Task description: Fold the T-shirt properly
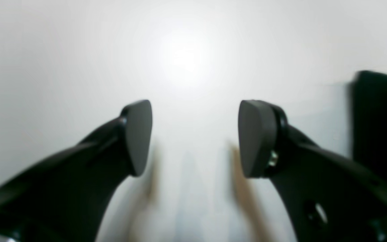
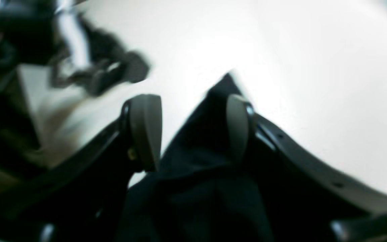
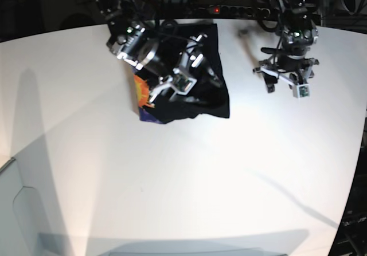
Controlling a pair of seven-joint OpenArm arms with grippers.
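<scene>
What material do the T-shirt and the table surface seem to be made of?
T-shirt: soft matte black fabric, probably cotton knit; it lies in wrinkled folds, with an orange print at one edge. Table: smooth white hard surface, maybe laminate; it gives a soft glare.

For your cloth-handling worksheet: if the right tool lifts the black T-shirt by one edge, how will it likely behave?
The T-shirt lies rumpled on the table, so it is probably floppy and would drape and sag. Its layers look loosely stacked, so a fold may slip open. Pushed, it would likely bunch rather than slide whole.
</scene>
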